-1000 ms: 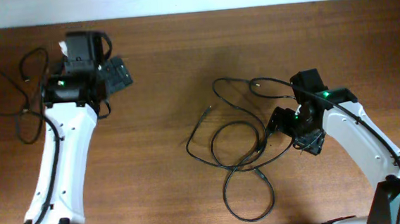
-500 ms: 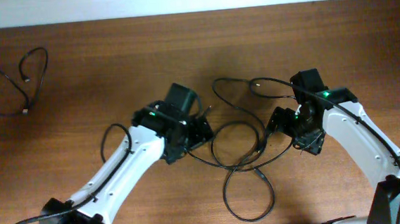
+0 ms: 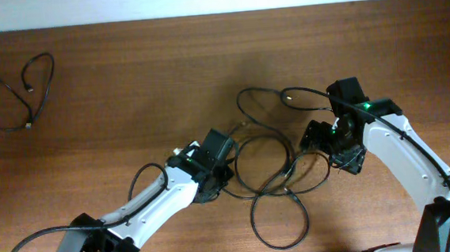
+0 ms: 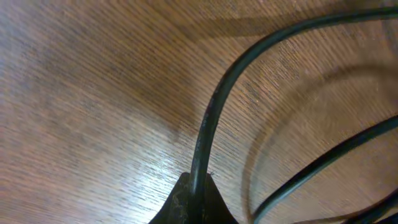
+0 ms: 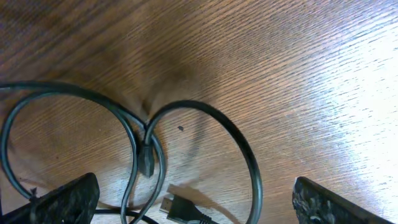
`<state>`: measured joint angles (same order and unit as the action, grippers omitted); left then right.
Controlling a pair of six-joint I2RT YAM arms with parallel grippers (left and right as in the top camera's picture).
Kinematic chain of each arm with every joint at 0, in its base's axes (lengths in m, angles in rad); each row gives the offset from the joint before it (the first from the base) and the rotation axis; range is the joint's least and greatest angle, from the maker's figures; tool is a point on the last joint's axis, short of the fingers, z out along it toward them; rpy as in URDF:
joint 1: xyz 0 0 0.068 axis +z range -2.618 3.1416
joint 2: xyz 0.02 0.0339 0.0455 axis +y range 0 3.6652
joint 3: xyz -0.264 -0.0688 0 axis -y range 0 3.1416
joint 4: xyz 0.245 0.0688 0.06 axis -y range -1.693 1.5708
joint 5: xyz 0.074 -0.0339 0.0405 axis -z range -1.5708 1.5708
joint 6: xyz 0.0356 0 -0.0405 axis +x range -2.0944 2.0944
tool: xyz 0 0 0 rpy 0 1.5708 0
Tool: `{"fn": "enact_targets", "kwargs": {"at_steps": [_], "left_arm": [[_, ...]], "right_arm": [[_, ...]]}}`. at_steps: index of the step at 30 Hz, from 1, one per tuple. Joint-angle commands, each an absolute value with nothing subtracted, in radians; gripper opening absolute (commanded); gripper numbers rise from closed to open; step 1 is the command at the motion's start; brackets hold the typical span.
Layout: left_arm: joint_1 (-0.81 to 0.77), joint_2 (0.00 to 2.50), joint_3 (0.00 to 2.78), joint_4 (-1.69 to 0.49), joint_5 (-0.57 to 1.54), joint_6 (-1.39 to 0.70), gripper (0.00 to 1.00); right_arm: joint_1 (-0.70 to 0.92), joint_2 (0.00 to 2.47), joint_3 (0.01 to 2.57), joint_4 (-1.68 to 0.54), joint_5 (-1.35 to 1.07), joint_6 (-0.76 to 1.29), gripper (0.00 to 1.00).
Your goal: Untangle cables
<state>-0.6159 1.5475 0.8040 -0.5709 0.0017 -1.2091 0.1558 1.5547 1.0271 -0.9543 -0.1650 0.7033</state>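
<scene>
- Wooden table (image 3: 126,69) seen from above, with two white arms reaching in from the near edge toward a knot of thin black cables.
- Tangle (image 3: 285,184) lying between the two pincers: several overlapping loops crossing in more than one spot, one loop trailing toward the near edge.
- Left pincer (image 4: 193,202) pressed together on one cable (image 4: 205,124) at the tangle's left side. In the wrist view, that cable rising straight out of the closed tips and curving off to the right, close to the wood.
- Right pincer (image 5: 196,196) spread wide, holding nothing, low over the tangle's right side. Two loops meeting just ahead of it, with a small plug (image 5: 147,162) at the meeting point and a second plug (image 5: 177,213) almost directly under it.
- Loose cable (image 3: 47,87) lying alone, well apart from both pincers, far beyond the left one toward the back-left corner, touching none of the rest.
- Progress, as a judgement: one cable of three apparently freed and set aside, so roughly a third done.
- Left to do: separating what look like two cables crossed in the middle.
- Likely next move: drawing the clamped cable leftward, away from the right pincer, perhaps with the right pincer pinning the other one down.
- Risk, also a guess: dragging the whole knot along instead of one strand, should a loop catch on a plug.
</scene>
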Motion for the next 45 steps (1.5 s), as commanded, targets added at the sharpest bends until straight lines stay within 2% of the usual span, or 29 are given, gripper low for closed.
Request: {"fn": "enact_targets", "kwargs": {"at_steps": [1,2,6,10,12,13,15,16,18,20,21,23,24,26,28,30,32,33,34,36,38,41,43,45], "left_arm": [[-0.574,1.452,0.836,-0.598,-0.030,-0.872,0.00],[-0.555,1.374,0.851,-0.598,-0.031,-0.818,0.00],[-0.544,1.198,0.853,-0.604,-0.076,-0.812,0.00],[-0.547,1.191,0.853,-0.603,-0.057,-0.813,0.00],[-0.547,1.191,0.853,-0.606,-0.057,-0.814,0.00],[-0.546,1.191,0.853,-0.607,-0.058,-0.835,0.00],[-0.547,1.194,0.852,-0.618,-0.072,-1.050,0.00],[-0.546,1.198,0.852,-0.617,-0.073,-1.114,0.00],[-0.547,1.198,0.853,-0.614,-0.076,-1.133,0.00],[-0.547,1.198,0.852,-0.614,-0.059,-1.133,0.00],[-0.547,1.198,0.852,-0.615,-0.045,-1.133,0.00],[-0.547,1.198,0.852,-0.615,-0.040,-1.133,0.00],[-0.547,1.198,0.852,-0.615,-0.026,-1.133,0.00],[-0.547,1.198,0.852,-0.617,-0.015,-1.132,0.00],[-0.546,1.198,0.852,-0.644,-0.019,-1.129,0.00],[-0.525,1.198,0.852,-0.706,-0.034,-1.128,0.00],[-0.492,1.198,0.852,-0.739,-0.060,-1.128,0.00],[-0.483,1.198,0.852,-0.738,-0.082,-1.128,0.00],[-0.483,1.198,0.852,-0.738,-0.110,-1.128,0.00],[-0.483,1.198,0.852,-0.738,-0.181,-1.119,0.00],[-0.483,1.198,0.852,-0.738,-0.294,-1.068,0.00],[-0.483,1.213,0.852,-0.719,-0.366,-1.068,0.01],[-0.483,1.290,0.852,-0.711,-0.576,-1.068,0.00],[-0.483,1.312,0.853,-0.668,-0.491,-1.014,0.00]], "right_arm": [[0.157,1.549,1.024,-0.953,-0.152,0.703,0.98],[0.157,1.549,1.024,-0.953,-0.152,0.703,0.98],[0.157,1.549,1.024,-0.901,-0.152,0.706,0.99],[0.157,1.549,1.025,-0.899,-0.158,0.710,0.98],[0.157,1.549,1.025,-0.882,-0.240,0.710,0.98],[0.157,1.549,1.025,-0.904,-0.240,0.713,0.99],[0.160,1.550,1.010,-0.934,-0.235,0.714,0.98],[0.175,1.551,0.986,-0.860,-0.233,0.661,0.98],[0.238,1.555,0.918,-0.635,-0.233,0.386,0.99],[0.317,1.593,0.869,-0.385,-0.232,0.289,0.97],[0.339,1.618,0.869,-0.302,-0.227,0.284,0.86],[0.369,1.685,0.869,-0.180,-0.206,0.284,0.73],[0.375,1.725,0.869,-0.143,-0.197,0.284,0.39],[0.357,1.758,0.870,-0.131,-0.115,0.284,0.04],[0.255,1.686,0.879,-0.184,0.064,0.285,0.04],[0.026,1.546,0.938,-0.321,0.165,0.286,0.04],[-0.250,1.436,0.956,-0.384,0.100,0.438,0.04],[-0.394,1.427,0.956,-0.390,-0.130,0.453,0.04],[-0.455,1.433,0.956,-0.394,-0.251,0.450,0.04],[-0.476,1.437,0.956,-0.389,-0.445,0.450,0.04],[-0.437,1.437,0.956,-0.397,-0.621,0.356,0.99],[-0.310,1.437,0.956,-0.546,-0.752,0.313,0.98],[-0.184,1.437,0.956,-0.652,-0.748,0.237,0.98],[-0.074,1.437,0.955,-0.780,-0.617,0.224,0.98]]}}
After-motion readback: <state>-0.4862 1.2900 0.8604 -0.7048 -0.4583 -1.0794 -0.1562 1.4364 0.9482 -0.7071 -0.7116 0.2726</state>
